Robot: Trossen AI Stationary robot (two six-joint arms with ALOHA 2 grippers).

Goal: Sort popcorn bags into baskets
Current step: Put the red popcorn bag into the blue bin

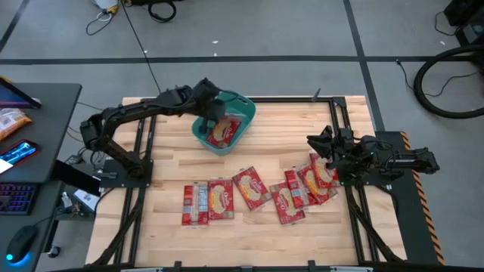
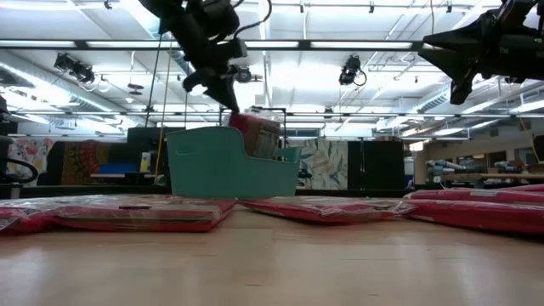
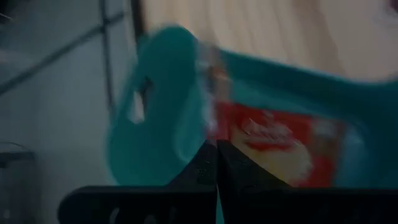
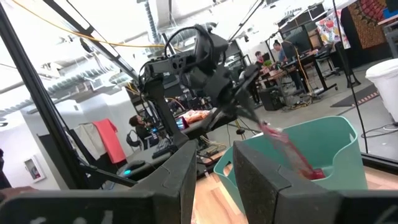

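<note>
Red popcorn bags (image 1: 249,195) lie flat in a loose row along the table's (image 1: 166,234) near edge, some overlapping toward the right side. At the far edge, the left gripper (image 1: 214,110) hangs over the teal basket (image 1: 203,133), fingers clenched on one upright bag (image 2: 257,134) whose lower end sits inside the tub. The right gripper (image 1: 321,143) hovers above the right-hand packets, fingers slightly parted, holding nothing.

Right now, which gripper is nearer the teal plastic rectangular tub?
Left. The left gripper is right above the teal plastic rectangular tub; the right gripper hovers well off to its side, over the loose red packets.
</note>
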